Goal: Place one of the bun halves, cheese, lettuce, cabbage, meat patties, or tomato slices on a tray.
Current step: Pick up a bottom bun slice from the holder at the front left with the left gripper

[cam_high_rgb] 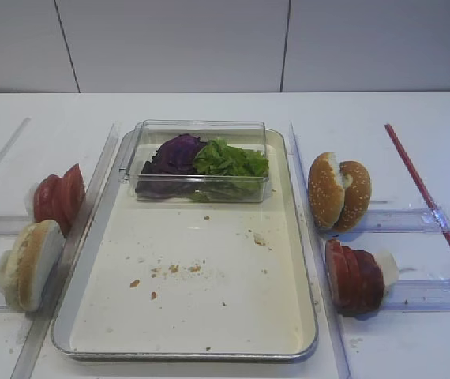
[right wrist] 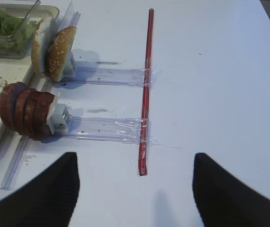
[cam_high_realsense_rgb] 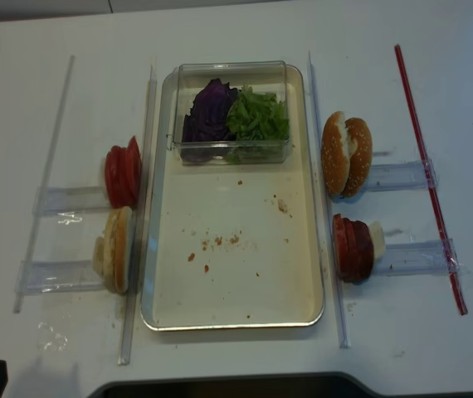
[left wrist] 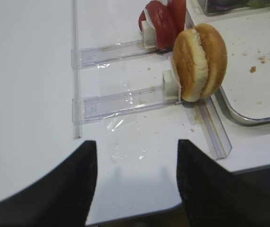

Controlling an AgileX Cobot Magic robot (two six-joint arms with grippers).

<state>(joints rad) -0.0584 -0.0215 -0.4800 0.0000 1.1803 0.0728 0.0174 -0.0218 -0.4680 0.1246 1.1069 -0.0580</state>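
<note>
The cream tray (cam_high_rgb: 209, 308) lies in the middle, bare but for crumbs and a clear box holding purple cabbage (cam_high_rgb: 176, 154) and green lettuce (cam_high_rgb: 231, 159). Left of the tray, plain bun halves (left wrist: 200, 61) stand on edge in a rail, with a row of tomato slices (left wrist: 163, 19) behind them. A row of meat slices stands right of the tray. My left gripper (left wrist: 136, 144) is open over bare table, short of the buns. Open too, my right gripper (right wrist: 135, 158) hangs empty over the table. Cheese is out of view.
A sesame-seeded bun (cam_high_rgb: 339, 193) stands on edge right of the tray. Clear plastic rails (left wrist: 125, 101) are taped to the table on both sides. A red strip (right wrist: 146, 90) runs along the right. The table's front edge (left wrist: 139, 213) lies just under my left gripper.
</note>
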